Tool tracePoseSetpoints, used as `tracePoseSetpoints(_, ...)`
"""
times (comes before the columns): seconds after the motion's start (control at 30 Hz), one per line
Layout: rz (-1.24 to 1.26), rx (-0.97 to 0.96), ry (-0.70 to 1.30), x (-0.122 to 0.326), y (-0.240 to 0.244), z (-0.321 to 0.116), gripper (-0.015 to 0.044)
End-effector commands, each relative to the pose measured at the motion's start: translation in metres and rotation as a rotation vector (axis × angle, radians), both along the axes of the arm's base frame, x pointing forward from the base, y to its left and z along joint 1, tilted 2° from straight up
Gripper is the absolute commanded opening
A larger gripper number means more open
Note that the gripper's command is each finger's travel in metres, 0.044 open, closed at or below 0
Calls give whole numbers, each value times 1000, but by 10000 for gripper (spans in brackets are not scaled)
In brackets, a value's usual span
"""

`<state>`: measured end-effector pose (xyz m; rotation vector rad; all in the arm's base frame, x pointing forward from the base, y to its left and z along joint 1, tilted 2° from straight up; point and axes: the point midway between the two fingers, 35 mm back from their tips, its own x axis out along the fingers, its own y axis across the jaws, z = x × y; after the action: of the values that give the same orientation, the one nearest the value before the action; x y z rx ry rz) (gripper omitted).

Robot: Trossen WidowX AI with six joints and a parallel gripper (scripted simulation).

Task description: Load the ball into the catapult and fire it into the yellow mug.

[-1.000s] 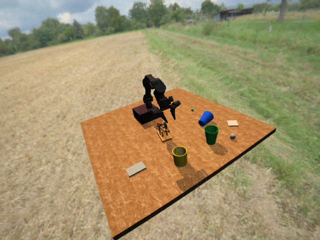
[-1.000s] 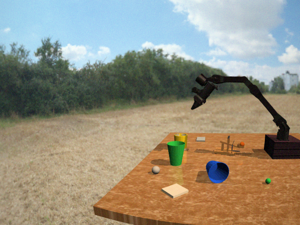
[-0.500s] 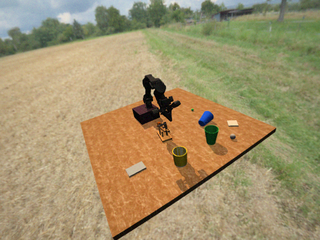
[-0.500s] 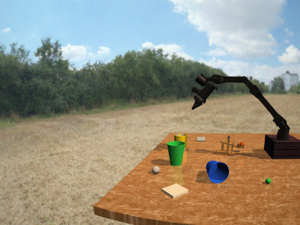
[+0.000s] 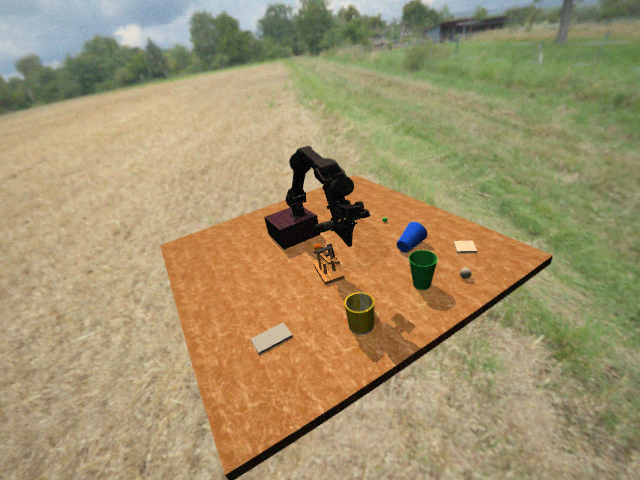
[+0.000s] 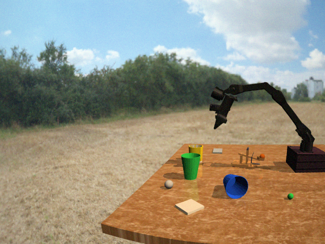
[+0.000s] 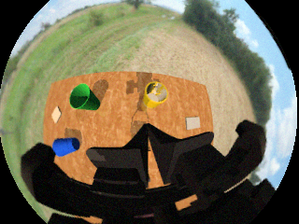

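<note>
The orange ball sits in the cup at the end of the catapult's arm, on the side toward the robot base. The small wooden catapult stands on the table between the robot base and the yellow mug, its arm lowered at the ball's end. The yellow mug stands upright beyond the catapult. My gripper is shut and empty, high above the table, tilted with its tips pointing down and outward. In the wrist view the fingers hide most of the catapult and the ball.
A green cup stands near the yellow mug. A blue cup lies on its side. A grey ball, a green ball, a pale tile and a grey slab lie around.
</note>
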<state>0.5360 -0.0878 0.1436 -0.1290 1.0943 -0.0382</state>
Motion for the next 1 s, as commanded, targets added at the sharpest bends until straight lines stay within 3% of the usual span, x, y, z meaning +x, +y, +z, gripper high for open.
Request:
tracePoseSetpoints(0.0, 49, -47, 81, -15, 11, -16, 0)
tracePoseSetpoints(0.97, 574, -438, 670, -152, 81, -88, 0)
